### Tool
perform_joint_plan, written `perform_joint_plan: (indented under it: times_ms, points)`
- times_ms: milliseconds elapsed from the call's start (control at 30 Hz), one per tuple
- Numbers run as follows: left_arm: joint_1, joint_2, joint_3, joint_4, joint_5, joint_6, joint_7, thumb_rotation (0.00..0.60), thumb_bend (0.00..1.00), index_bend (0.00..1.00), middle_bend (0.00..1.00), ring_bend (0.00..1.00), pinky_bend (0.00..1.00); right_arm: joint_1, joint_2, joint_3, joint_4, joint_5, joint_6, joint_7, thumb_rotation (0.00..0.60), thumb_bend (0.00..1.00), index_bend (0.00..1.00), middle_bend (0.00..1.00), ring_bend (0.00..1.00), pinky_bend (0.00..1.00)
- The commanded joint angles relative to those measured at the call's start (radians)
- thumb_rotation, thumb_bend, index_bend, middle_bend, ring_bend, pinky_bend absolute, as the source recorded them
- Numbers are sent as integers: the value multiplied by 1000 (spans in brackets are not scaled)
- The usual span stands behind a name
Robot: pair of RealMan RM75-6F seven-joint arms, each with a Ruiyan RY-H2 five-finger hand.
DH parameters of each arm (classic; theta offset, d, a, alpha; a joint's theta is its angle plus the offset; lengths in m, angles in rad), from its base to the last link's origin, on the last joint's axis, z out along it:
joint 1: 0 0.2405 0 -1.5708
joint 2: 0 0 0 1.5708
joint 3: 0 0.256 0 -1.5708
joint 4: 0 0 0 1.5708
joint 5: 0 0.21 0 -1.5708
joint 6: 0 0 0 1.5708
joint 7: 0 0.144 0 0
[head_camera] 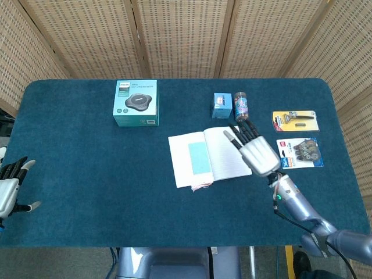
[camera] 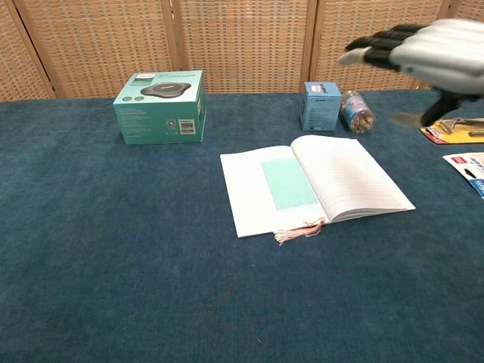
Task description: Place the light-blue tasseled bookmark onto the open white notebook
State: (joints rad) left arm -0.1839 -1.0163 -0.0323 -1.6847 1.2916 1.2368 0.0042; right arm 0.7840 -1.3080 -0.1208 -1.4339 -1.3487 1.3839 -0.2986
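**Q:** What surrounds you?

**A:** I work at a table (head_camera: pixel 81 174) covered in dark teal carpet-like cloth. Behind it stand folding screens (camera: pixel 242 45) of woven tan cane in wooden frames.

**Q:** Where is the bookmark?

**A:** The light-blue tasseled bookmark (camera: pixel 290 184) lies flat on the left page of the open white notebook (camera: pixel 355 178), close to the spine. Its pinkish tassel (camera: pixel 300 231) hangs over the notebook's near edge onto the cloth.

**Q:** And your hands?

**A:** My right hand (head_camera: pixel 254 149) is raised above the notebook's right edge, fingers spread and holding nothing. My left hand (head_camera: pixel 10 189) hangs far to the left of the notebook, over the table's left end, fingers apart and empty.

**Q:** Anything readable?

**A:** Behind and left of the notebook sits a teal box (head_camera: pixel 136 103) picturing a round grey device; its print is too small for me to read. Just behind the notebook stand a small blue box (camera: pixel 321 106) and a jar (camera: pixel 356 112) on its side. To the right lie a yellow razor pack (head_camera: pixel 296 121) and a blue blister pack (head_camera: pixel 299 152), wording illegible.
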Motion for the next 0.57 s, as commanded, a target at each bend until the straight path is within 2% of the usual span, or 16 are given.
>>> perform_joint_plan:
  times_ms: [33,167,267,567]
  points:
    - [14,1,7,1,27,25,-14,600,0,0,0,0,0,-222,66,-19,38,-60,195,234,600,0,0,0,0,68]
    - [31,-1,12,0,58,65,-18,600,0,0,0,0,0,-338,53,-10,47,-37,256,372,600,0,0,0,0,68]
    - [43,-4,15,1,76,91,-18,600,0,0,0,0,0,-400,43,4,47,-30,291,425,600,0,0,0,0,68]
    - [84,-14,17,8,123,184,-16,600,0,0,0,0,0,-540,26,53,13,-4,378,432,600,0,0,0,0,11]
